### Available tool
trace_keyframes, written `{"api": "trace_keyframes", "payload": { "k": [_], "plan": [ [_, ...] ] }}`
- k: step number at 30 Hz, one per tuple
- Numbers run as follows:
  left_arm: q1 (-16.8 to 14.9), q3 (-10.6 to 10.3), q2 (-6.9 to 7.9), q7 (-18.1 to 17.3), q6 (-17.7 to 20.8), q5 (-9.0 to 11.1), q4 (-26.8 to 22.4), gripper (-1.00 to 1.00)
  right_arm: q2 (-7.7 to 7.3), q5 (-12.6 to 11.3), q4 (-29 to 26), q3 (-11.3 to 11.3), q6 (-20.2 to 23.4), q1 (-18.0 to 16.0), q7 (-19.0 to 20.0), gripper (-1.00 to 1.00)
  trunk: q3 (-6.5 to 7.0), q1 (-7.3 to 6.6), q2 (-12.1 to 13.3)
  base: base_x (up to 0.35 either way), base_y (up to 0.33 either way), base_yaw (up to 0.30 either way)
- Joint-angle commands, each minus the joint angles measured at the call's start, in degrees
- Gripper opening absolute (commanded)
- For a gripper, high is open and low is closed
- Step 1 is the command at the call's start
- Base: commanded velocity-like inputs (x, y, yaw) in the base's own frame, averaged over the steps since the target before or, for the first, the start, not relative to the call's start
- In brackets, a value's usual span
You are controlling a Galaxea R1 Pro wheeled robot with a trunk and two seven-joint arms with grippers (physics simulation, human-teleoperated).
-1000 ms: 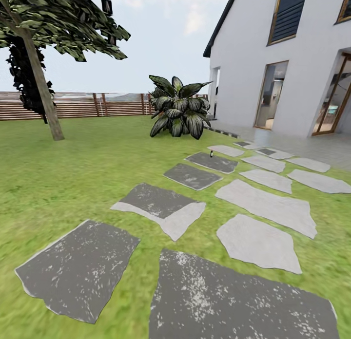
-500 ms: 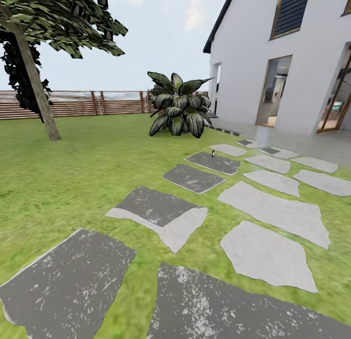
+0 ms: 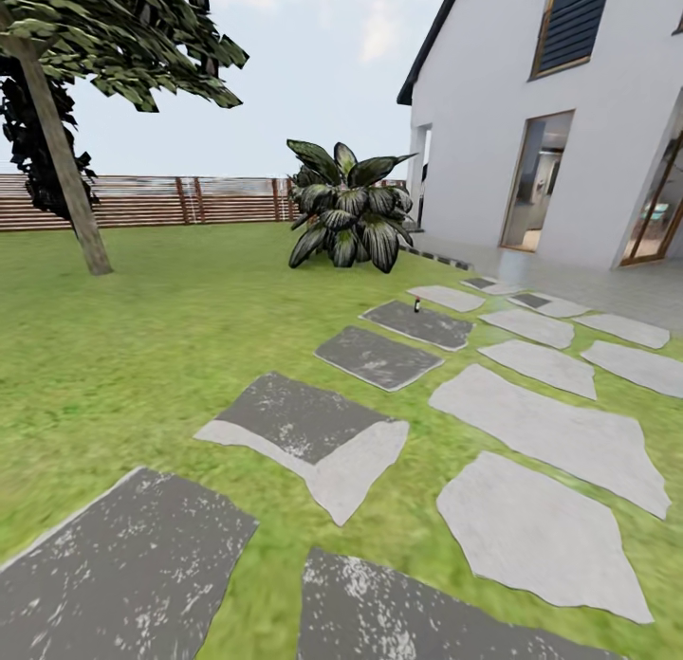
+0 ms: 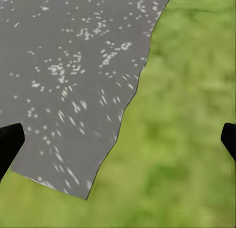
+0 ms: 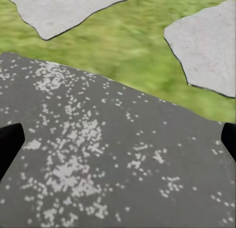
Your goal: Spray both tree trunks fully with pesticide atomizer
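Your head view looked across a lawn [image 3: 171,338] crossed by a path of flat stepping stones; the dark grey stones [image 3: 379,357] ran up the middle and the pale stones [image 3: 545,437] lay to their right. The pesticide atomizer [image 3: 416,304] stood upright as a very small object on a dark stone far up the path, near that stone's far edge; its details were too small to tell. One tree trunk [image 3: 62,157] rose at the far left of the lawn, leaning, with dark foliage [image 3: 123,29] above it; it was well apart from the atomizer. A broad-leaved shrub [image 3: 349,216] stood beyond the path; a slatted fence [image 3: 190,201] closed the lawn behind it; a white house [image 3: 560,119] stood at the right.

Your left gripper [image 4: 118,139] hung over the edge of a dark stone [image 4: 64,80] beside grass [image 4: 187,120]; its fingertips sat wide apart, holding nothing. Your right gripper [image 5: 118,139] hung over a speckled dark stone [image 5: 108,159]; its fingertips were likewise spread wide, with nothing between them.
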Motion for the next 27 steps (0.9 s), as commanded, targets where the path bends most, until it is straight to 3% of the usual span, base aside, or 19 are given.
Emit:
{"api": "trace_keyframes", "payload": {
  "k": [1, 27],
  "plan": [
    [0.0, 0.0, 0.00, 0.0, 0.0, 0.0, 0.0, 1.00, 0.00, 0.0, 0.0, 0.0, 0.0, 0.0, 0.0, 1.00, 0.00, 0.00, 0.0, 0.339, 0.000, 0.000],
    [0.0, 0.1, 0.00, 0.0, 0.1, 0.0, 0.0, 1.00, 0.00, 0.0, 0.0, 0.0, 0.0, 0.0, -0.1, 1.00, 0.00, 0.00, 0.0, 0.339, 0.000, 0.000]
  ]
}}
